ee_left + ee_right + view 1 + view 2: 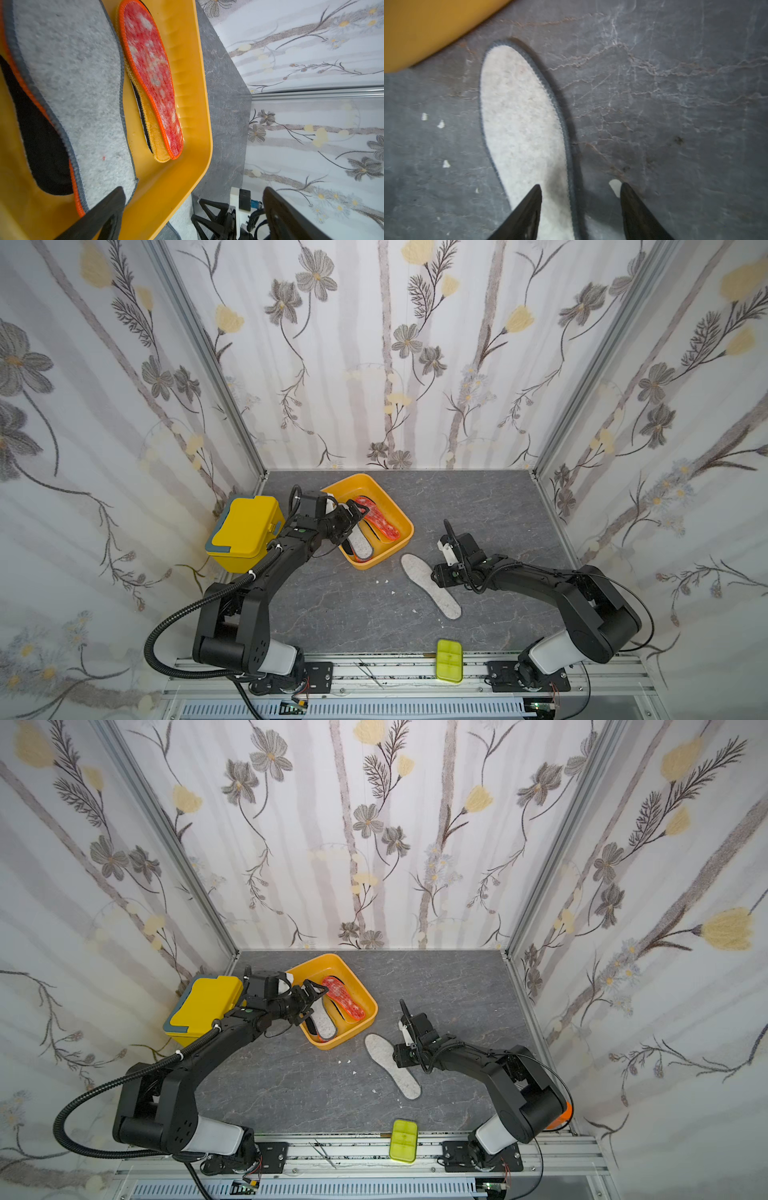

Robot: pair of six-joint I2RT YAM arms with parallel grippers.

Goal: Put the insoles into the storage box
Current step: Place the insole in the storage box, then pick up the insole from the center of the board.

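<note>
Lime-green case (449, 660): flat, glossy plastic, lying on the front rail.
Table (332, 605): dark grey and matt, veined like stone, with a few white crumbs (381, 581) scattered on it.
Loose insole (440, 597) (399, 1078) (525, 124): grey-white felt, fuzzy, foot-shaped, with a darker stitched rim. It lies flat on the table, outside the storage box, one end near the box's corner but apart from it.
Right gripper (580, 185): jaws partly spread, holding nothing. One finger is above the felt, the other over bare table past the rim — contact cannot be told.
Storage box (405, 537) (368, 1020) (187, 62) (415, 27): shallow orange-yellow tray of smooth, shiny plastic with rounded corners and no lid.
Felt insole in the box (360, 545) (324, 1025) (72, 83): grey-white and woolly. It lies on top of an orange-rimmed edge and a black insole (41, 145).
Mottled insole (376, 518) (343, 996) (151, 72): red with pale flecks and a ribbed orange rim, stacked on a yellow insole (153, 133) inside the box.
Left gripper (193, 188) (353, 518): spread wide and empty, above the box.
Yellow lidded box (245, 531): taller, with a grey-blue handle, standing by the left wall.
Walls (374, 364): pale floral paper.
</note>
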